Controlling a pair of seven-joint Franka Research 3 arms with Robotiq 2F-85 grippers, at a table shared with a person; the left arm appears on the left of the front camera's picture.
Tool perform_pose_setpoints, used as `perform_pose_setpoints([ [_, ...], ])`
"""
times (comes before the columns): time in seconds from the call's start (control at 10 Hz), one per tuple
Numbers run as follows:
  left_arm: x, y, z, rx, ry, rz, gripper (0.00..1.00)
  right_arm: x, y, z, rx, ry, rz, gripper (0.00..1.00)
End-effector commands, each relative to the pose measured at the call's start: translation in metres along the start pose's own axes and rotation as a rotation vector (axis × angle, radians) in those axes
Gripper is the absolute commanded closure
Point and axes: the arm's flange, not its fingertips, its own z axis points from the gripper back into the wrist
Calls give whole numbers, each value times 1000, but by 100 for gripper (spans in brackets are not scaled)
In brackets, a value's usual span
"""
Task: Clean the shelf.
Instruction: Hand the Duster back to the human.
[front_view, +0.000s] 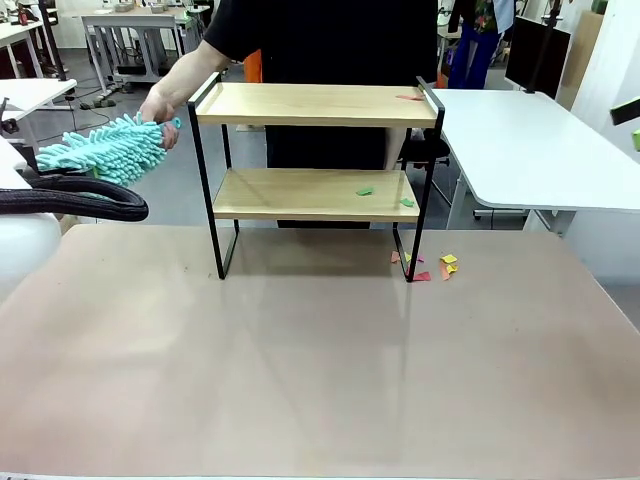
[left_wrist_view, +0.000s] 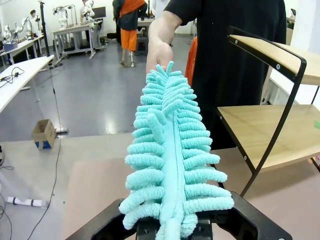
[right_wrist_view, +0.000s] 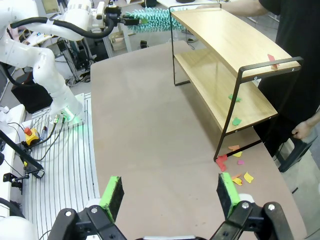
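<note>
The left pincer (left_wrist_view: 172, 227) is clamped on the base of a teal duster (left_wrist_view: 170, 155), a long brush of soft, fuzzy chenille fingers. A person's hand (left_wrist_view: 159, 52) holds the duster's far tip. Just past the duster, to its side, stands the shelf (front_view: 315, 140): two light wooden boards in a thin black metal frame on four legs. The duster sits off the shelf's left end, level with the top board and apart from it.

The right pincer (right_wrist_view: 170, 192) hangs with its green-padded fingers spread wide and nothing between them, well back from the shelf's right end.

The shelf stands near the far edge of a smooth, matte beige surface (front_view: 300, 370). Small paper scraps (front_view: 440, 266), red, yellow and orange, lie by the shelf's right legs; green bits (front_view: 365, 191) rest on the lower board. The person, in black, stands behind the shelf. Beyond are white tables and a grey floor.
</note>
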Motion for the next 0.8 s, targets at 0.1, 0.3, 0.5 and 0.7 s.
perform_pose_setpoints([
  [0.1, 0, 0, 0, 0, 0, 0, 82, 3, 0, 0, 0, -23, 6, 0],
  [0.3, 26, 4, 17, -23, -29, -8, 24, 3, 0, 0, 0, -23, 6, 0],
  [0.5, 47, 11, 24, -22, -3, 25, 22, 3, 0, 0, 0, -23, 6, 0],
  [0.7, 67, 17, 34, -14, 12, 41, 0, 3, 0, 0, 0, -23, 6, 0],
])
